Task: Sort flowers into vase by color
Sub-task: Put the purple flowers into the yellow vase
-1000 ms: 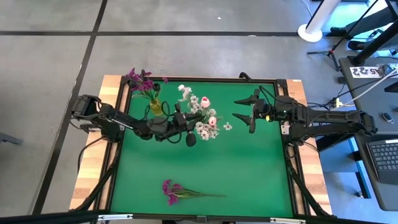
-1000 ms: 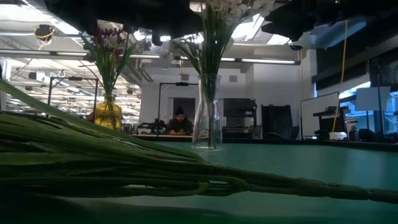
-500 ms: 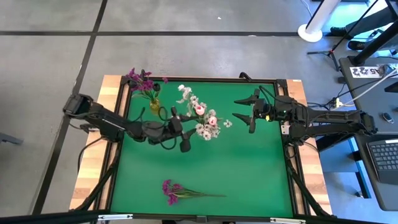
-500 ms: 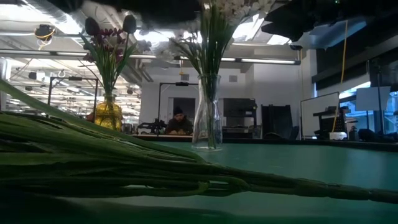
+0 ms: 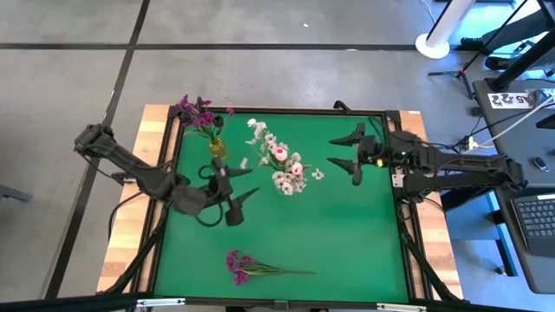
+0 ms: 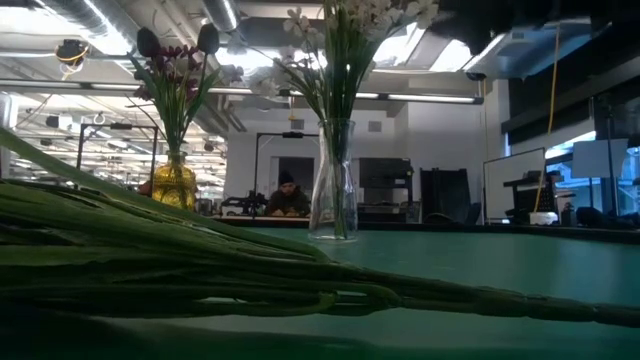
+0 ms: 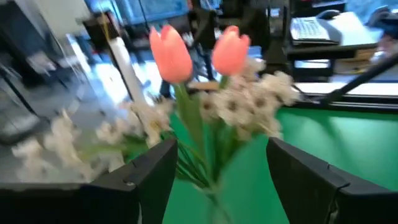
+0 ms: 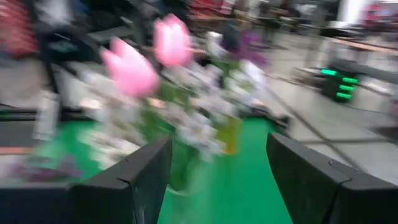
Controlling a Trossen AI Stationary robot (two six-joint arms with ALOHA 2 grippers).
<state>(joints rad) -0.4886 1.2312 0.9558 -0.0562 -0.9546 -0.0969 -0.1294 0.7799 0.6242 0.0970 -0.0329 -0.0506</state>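
A clear glass vase [image 6: 333, 190] stands on the green mat and holds white blossom sprays and pink buds [image 5: 284, 165], their stems down in its neck. A yellow vase [image 6: 174, 182] at the far left holds purple flowers [image 5: 196, 111]. One purple bunch [image 5: 245, 265] lies flat near the near edge, and its green stems [image 6: 200, 268] fill the low view's foreground. My left gripper [image 5: 239, 192] hovers open to the left of the clear vase, pointing at the pink buds [image 7: 171, 53]. My right gripper [image 5: 334, 151] hovers open to the right of the bouquet [image 8: 149, 68].
A black frame and wooden border [image 5: 156, 156] run round the mat. Open green mat [image 5: 329, 225] lies between the vases and the lying bunch. In the low view a person [image 6: 287, 195] sits far off in the room behind the table.
My left gripper has opened, let go of the flowers in the clear vase and drawn back toward the table's left and near edges while rising. The white and pink flowers stay standing in the clear vase.
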